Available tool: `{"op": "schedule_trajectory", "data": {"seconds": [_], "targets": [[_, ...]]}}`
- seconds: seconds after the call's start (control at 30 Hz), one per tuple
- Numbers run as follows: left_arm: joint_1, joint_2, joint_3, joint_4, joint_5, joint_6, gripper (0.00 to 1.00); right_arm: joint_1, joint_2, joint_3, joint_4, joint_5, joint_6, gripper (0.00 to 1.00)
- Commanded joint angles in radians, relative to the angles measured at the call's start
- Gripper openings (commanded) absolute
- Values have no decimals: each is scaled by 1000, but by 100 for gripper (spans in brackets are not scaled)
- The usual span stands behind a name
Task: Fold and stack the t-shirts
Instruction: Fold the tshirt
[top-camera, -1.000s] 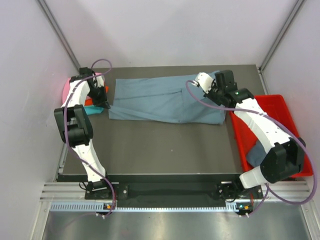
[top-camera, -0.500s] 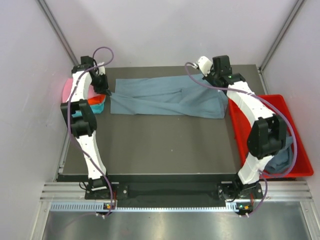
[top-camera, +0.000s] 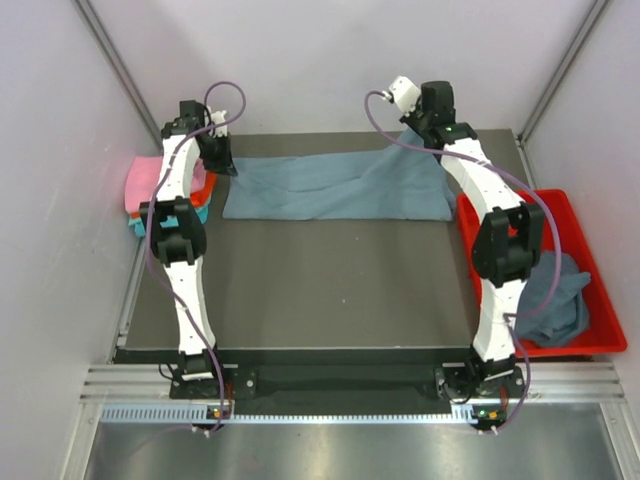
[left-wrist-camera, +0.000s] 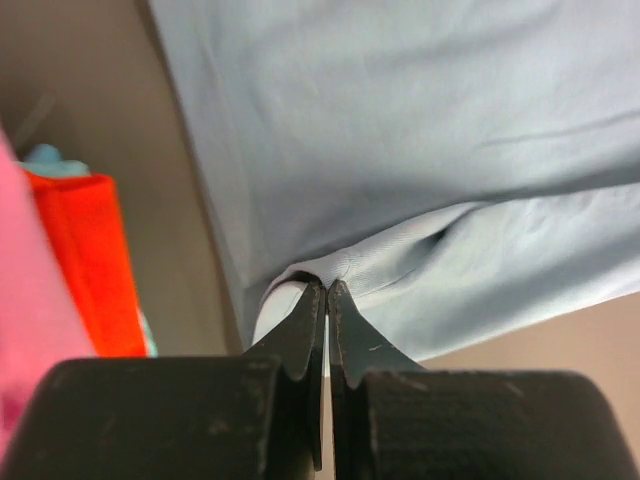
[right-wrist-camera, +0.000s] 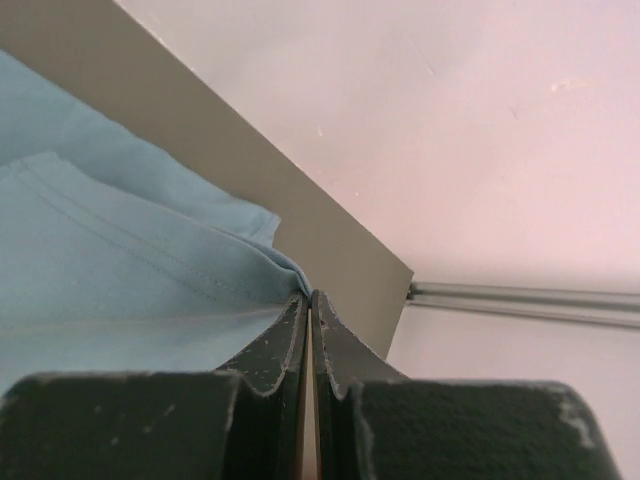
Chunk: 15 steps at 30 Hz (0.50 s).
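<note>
The slate blue-grey t-shirt (top-camera: 330, 190) is lying along the far edge of the table (top-camera: 320, 290), its long axis running left to right. Your left hand (left-wrist-camera: 326, 290) is pinching the shirt's near left corner, fingers closed flat on a fold of cloth. Your right hand (right-wrist-camera: 308, 298) is gripping the near right corner the same way, held higher, so the cloth is rising toward it. The shirt's body is spreading toward you from both hands, so I judge the fold under way runs near edge to far edge, both arms sharing it. The stack of folded t-shirts (top-camera: 160, 195) is sitting just beside the left hand. 1 crumpled t-shirt (top-camera: 560, 300) is lying in the red tray (top-camera: 560, 215).
</note>
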Motion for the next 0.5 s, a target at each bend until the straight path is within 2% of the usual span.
{"op": "schedule_trajectory", "data": {"seconds": [0.0, 0.17, 0.47], "targets": [[12, 18, 62, 66, -35, -20, 0, -16, 73, 112, 68, 34, -19, 0], [16, 46, 68, 112, -98, -51, 0, -17, 159, 147, 73, 55, -43, 0], [16, 80, 69, 112, -156, -52, 0, -31, 220, 161, 108, 84, -34, 0]]}}
